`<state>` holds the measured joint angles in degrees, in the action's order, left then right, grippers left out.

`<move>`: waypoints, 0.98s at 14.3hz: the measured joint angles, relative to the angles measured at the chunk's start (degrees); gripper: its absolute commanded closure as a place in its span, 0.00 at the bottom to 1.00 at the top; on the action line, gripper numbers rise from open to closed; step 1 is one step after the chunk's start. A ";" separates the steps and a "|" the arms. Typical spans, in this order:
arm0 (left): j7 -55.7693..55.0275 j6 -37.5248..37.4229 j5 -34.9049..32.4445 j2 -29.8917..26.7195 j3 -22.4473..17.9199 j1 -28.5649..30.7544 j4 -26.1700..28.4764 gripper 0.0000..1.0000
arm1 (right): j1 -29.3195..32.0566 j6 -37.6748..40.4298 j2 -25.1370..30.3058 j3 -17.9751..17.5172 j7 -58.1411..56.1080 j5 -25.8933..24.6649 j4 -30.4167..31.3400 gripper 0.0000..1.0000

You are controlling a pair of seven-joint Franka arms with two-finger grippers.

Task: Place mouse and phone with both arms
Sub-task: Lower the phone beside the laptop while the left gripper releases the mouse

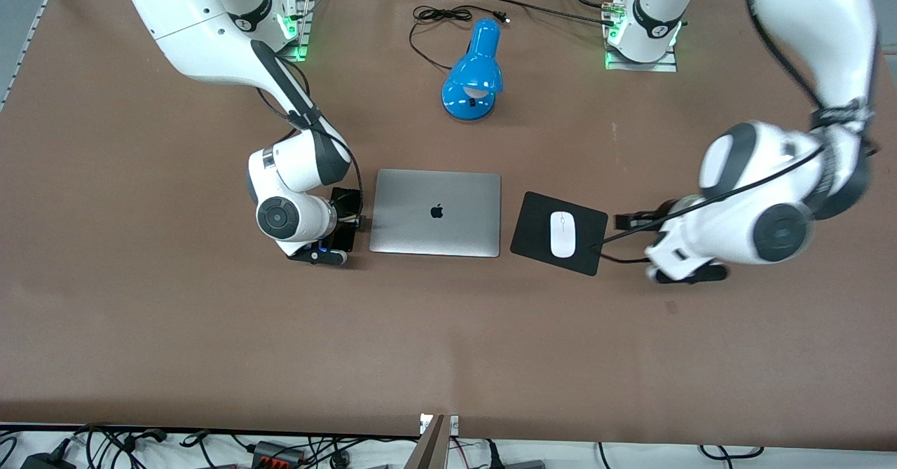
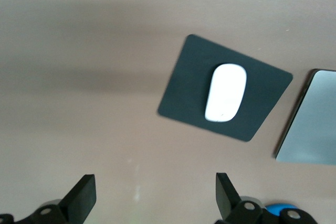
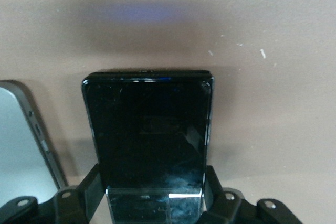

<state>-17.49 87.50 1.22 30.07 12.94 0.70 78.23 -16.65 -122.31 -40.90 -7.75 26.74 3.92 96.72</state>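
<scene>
The white mouse (image 1: 563, 233) lies on a black square pad (image 1: 532, 227) beside the laptop, toward the left arm's end of the table. It also shows in the left wrist view (image 2: 226, 92). My left gripper (image 1: 631, 221) is open and empty (image 2: 155, 200), high beside the pad and apart from it. My right gripper (image 1: 342, 229) is shut on the glossy black phone (image 1: 345, 202), just beside the laptop's edge toward the right arm's end. In the right wrist view the fingers (image 3: 89, 187) press the phone's (image 3: 149, 129) two long sides close over the table.
A closed silver laptop (image 1: 436, 212) lies at the table's middle. It also shows in the right wrist view (image 3: 21, 140) and the left wrist view (image 2: 310, 124). A blue desk lamp (image 1: 474, 69) with a black cord lies farther from the front camera.
</scene>
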 measured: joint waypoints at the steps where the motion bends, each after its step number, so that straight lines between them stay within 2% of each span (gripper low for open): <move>1: 0.00 -2.81 0.00 -0.94 -0.10 1.22 -1.11 0.00 | -0.25 0.00 0.00 0.00 0.00 0.00 -0.02 0.82; 5: 0.03 -16.84 -0.55 -2.03 -0.13 3.69 -8.31 0.00 | -0.98 0.00 -0.01 0.00 0.00 0.00 -0.04 0.81; 7: 0.03 -20.37 -1.88 -2.11 -0.02 3.49 -12.81 0.00 | -0.99 0.00 -0.08 0.01 -0.03 -0.01 -0.03 0.78; 8: 0.03 -20.63 -2.10 -2.13 0.11 3.30 -14.09 0.00 | -1.04 0.01 -0.12 0.01 -0.04 -0.02 -0.01 0.58; 9: 0.02 -20.63 -2.24 -2.12 0.18 3.05 -14.60 0.00 | -1.10 0.01 -0.15 0.01 -0.04 -0.02 0.01 0.08; 10: -0.02 -20.63 -2.28 -2.11 0.23 2.89 -14.67 0.00 | -1.13 0.02 -0.18 0.01 -0.04 -0.02 0.01 0.00; 14: -0.03 -20.32 -2.34 -2.12 0.29 2.97 -14.77 0.00 | -0.99 0.04 0.64 0.41 -0.12 -0.05 -0.71 0.00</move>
<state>-17.52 67.18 -1.12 27.95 13.22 3.67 63.45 -17.64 -122.26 -40.26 -7.34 26.62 3.87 96.01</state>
